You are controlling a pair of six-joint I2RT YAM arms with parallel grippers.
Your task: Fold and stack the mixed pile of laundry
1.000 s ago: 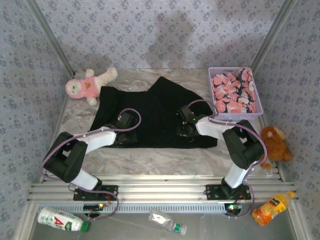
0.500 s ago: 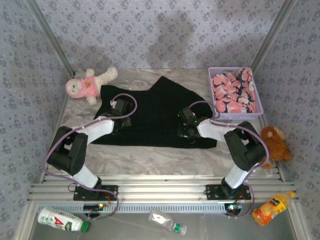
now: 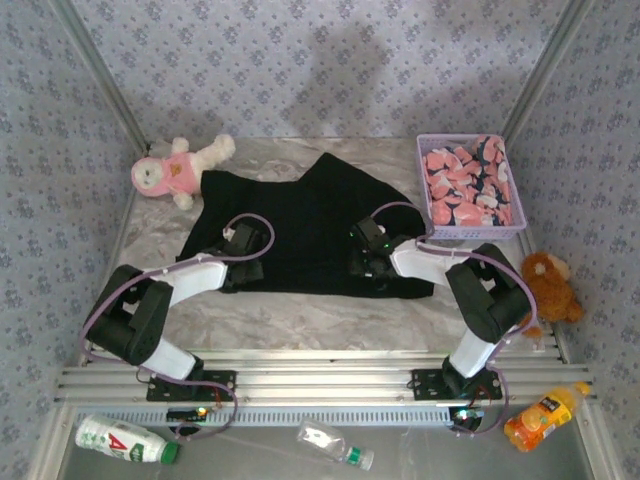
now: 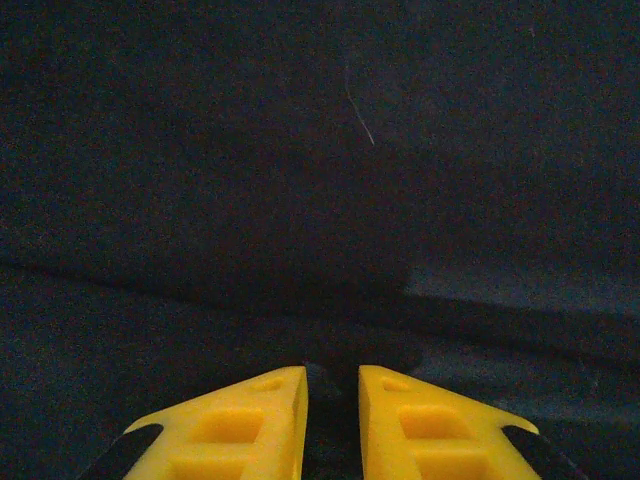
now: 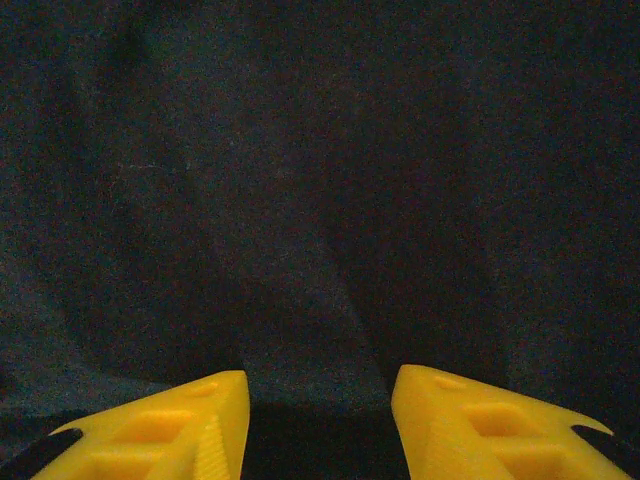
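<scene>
Table (image 3: 300,320): marble-look top. Black T-shirt (image 3: 310,215) lies spread across its middle, rumpled, one corner peaked toward the back wall. Lavender basket (image 3: 421,190) sits back right, just beside the shirt's right edge, with the pink printed garment (image 3: 465,185) bunched inside. Plush toy (image 3: 170,172) lies back left, near the shirt's corner. Right gripper (image 5: 318,375) is low over the shirt's right part, jaws apart, released. Left gripper (image 4: 333,372) is over the left part with a narrow slit between the fingers; can't tell if cloth is pinched.
</scene>
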